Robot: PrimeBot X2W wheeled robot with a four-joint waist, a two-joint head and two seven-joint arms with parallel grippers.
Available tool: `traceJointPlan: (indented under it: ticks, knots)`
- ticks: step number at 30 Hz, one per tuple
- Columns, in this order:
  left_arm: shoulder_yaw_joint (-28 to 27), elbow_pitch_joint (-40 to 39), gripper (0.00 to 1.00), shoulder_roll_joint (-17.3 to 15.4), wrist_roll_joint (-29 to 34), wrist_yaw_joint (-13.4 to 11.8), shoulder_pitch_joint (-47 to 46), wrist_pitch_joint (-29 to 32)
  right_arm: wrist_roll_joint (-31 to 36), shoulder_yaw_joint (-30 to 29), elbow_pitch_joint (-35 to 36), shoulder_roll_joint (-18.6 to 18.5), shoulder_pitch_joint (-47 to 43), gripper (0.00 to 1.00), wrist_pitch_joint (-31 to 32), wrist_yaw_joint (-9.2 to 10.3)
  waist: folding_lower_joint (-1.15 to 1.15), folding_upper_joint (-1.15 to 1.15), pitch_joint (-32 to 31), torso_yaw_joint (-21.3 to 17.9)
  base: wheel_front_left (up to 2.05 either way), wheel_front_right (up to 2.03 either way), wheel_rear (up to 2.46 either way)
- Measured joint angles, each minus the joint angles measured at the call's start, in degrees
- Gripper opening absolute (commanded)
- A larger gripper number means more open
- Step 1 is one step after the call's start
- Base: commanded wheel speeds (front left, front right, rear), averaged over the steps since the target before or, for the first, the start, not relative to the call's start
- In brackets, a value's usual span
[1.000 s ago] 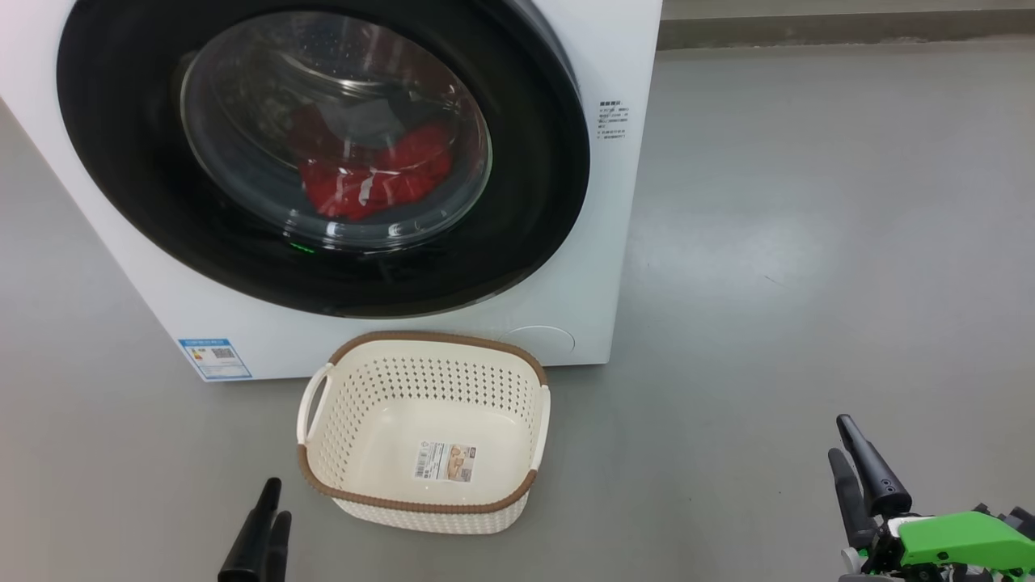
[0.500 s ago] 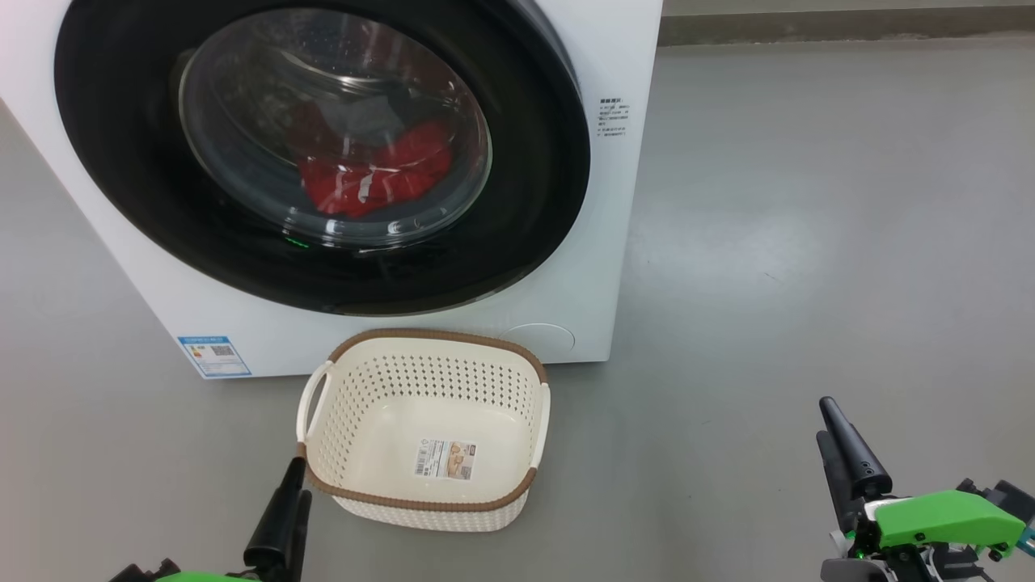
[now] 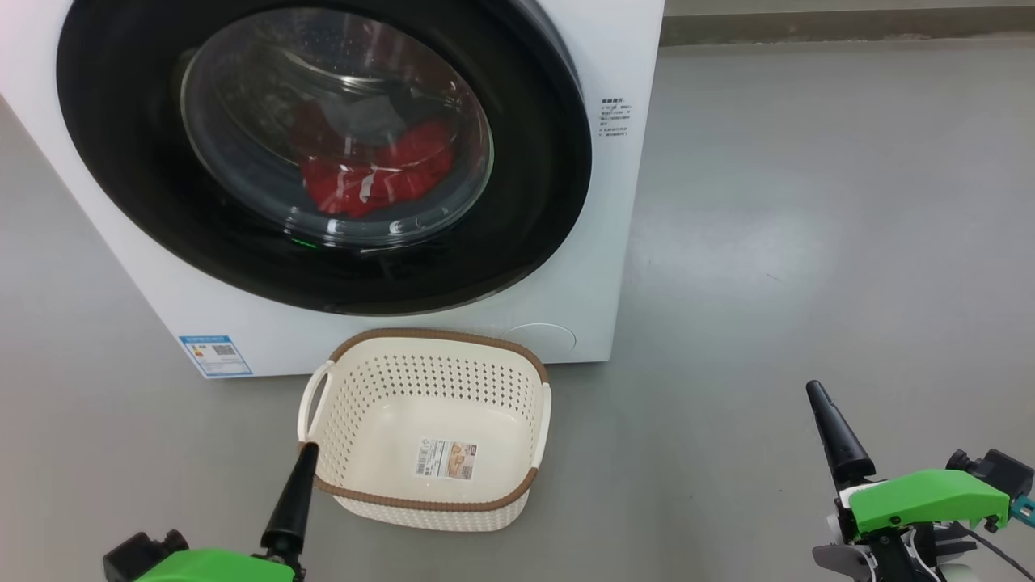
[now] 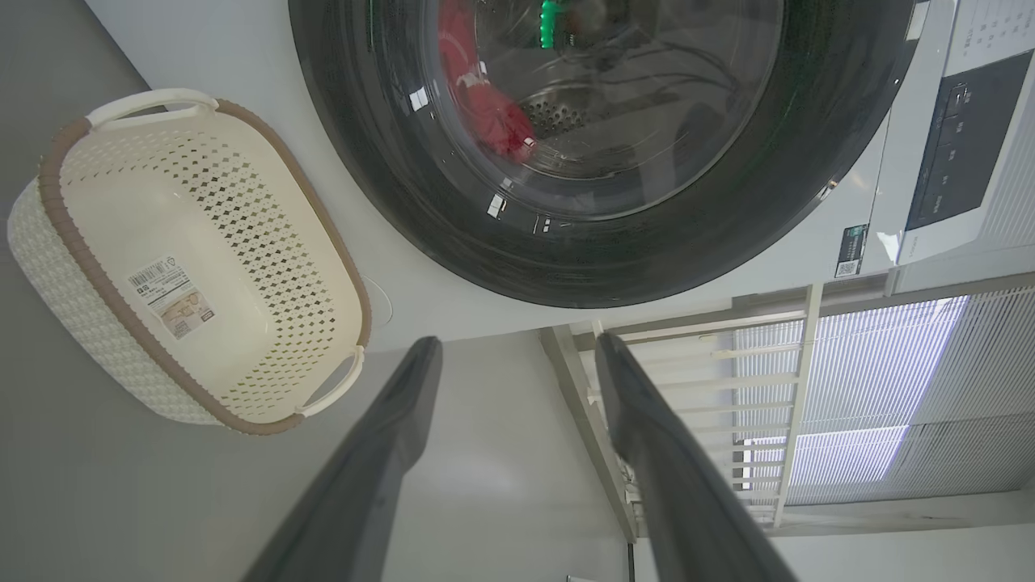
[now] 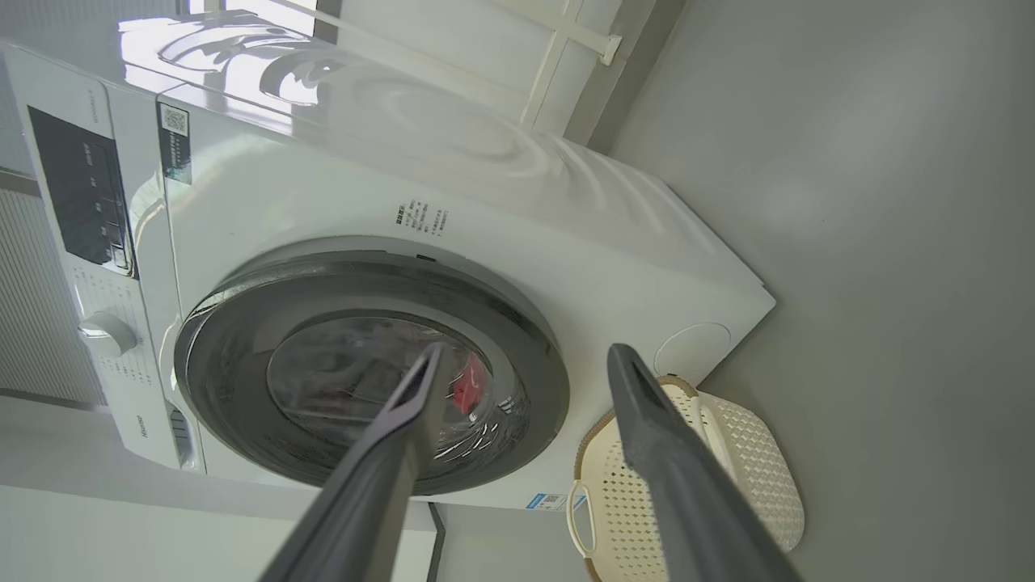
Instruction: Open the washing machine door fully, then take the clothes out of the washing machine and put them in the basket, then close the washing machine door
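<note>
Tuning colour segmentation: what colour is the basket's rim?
Brown, woven-look, around the cream perforated basket. Clearest in the head view.

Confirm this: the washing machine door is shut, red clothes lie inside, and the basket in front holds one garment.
Wrong on the basket: the head view shows no garment in it, just a paper label on its bottom. The washing machine door is shut, red clothes inside.

Beyond the jaws of the right gripper (image 5: 527,349), one finger (image 5: 663,453) hides part of the basket (image 5: 768,485); just a red sliver of the clothes (image 5: 469,392) peeks beside the other. Past the jaws of the left gripper (image 4: 517,339), the washing machine door (image 4: 364,121) runs off the top edge.
</note>
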State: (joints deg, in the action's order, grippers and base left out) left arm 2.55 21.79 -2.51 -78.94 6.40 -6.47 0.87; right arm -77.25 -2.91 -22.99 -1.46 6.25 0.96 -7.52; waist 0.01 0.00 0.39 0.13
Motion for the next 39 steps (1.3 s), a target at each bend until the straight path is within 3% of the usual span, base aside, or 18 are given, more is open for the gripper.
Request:
traceJointPlan:
  ticks: [23,39]
  knots:
    - [2.10,-0.71,1.00,0.07,20.63,-1.83,-3.42,-3.57,20.39,1.80,-0.92,0.01,2.51,1.00,-3.55,0.00,0.00,0.00,-0.11,-0.11,0.00,0.00,0.00]
    - [3.16,-0.64,1.00,0.14,32.68,-2.40,-5.71,-6.04,29.52,4.43,-2.34,-0.13,5.52,1.00,-6.12,0.00,0.00,0.00,0.04,0.07,0.00,0.00,0.00]
